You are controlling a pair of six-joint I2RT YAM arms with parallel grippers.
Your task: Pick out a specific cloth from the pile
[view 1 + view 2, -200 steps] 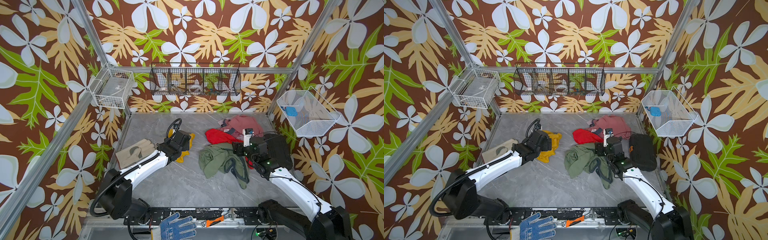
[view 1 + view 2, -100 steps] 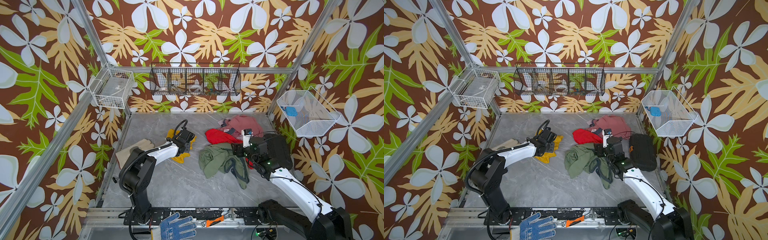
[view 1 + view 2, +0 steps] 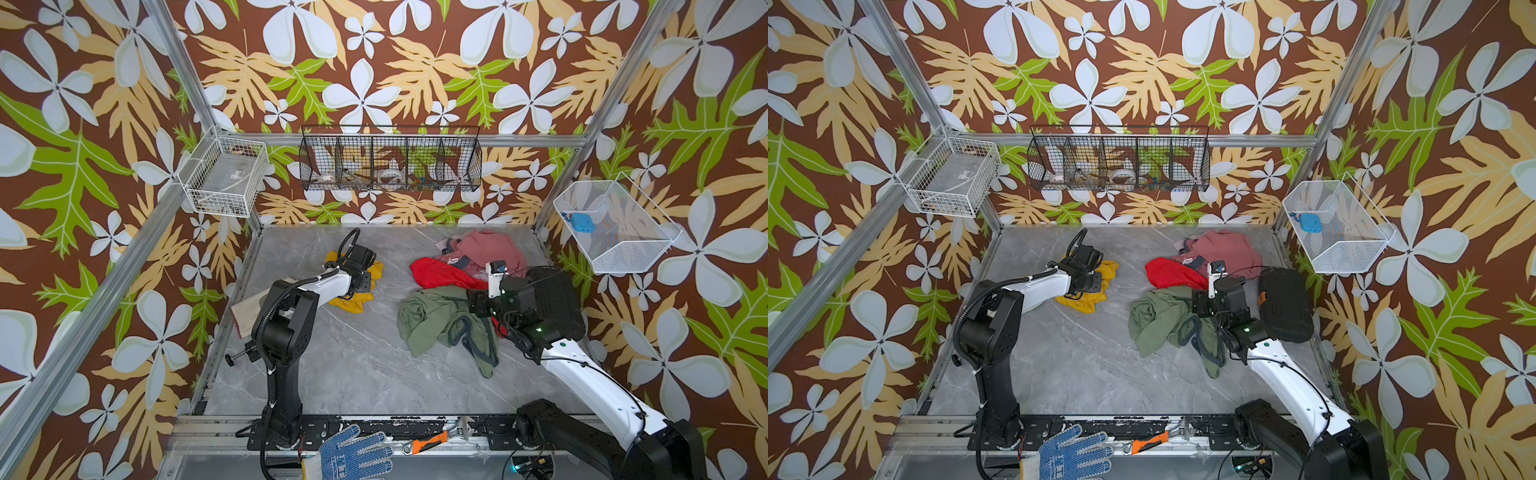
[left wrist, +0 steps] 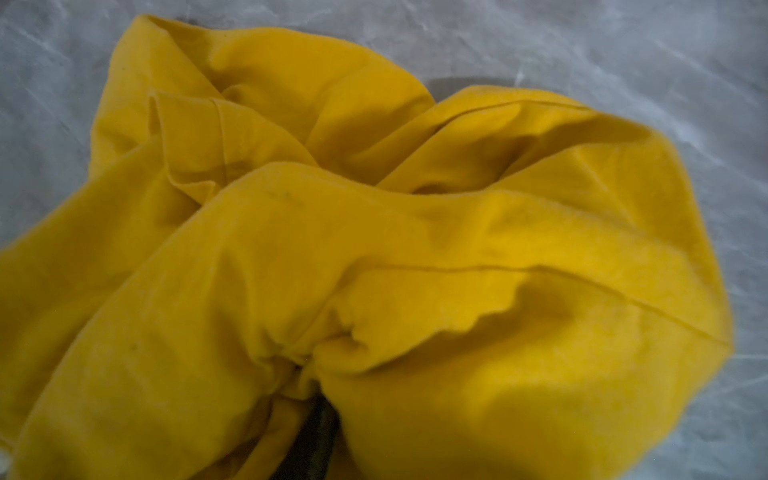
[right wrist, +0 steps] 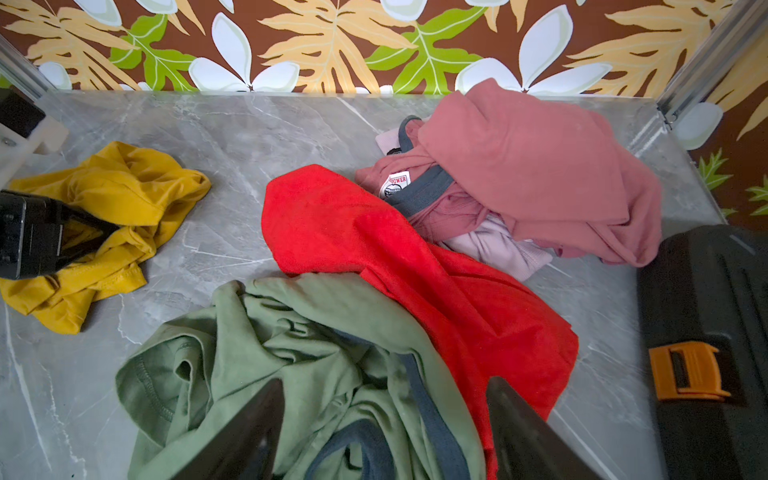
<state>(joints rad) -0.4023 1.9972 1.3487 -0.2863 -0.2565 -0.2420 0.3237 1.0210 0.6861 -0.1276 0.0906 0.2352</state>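
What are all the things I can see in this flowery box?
table: one, grey marble, box floor
cloth: one, mustard yellow, table's left, apart from pile
red cloth: one, red, pile's middle
green garment: one, olive, pile's near side
pink garment: one, dusty pink, pile's far side
case: one, black with orange latch, table's right edge
glove: one, blue, in front of table
left basket: one, white wire, left wall
back basket: one, black wire, back wall
right basket: one, white mesh, right wall
left pincer: one, black, shut on cloth
right pincer: one, black, open over green garment
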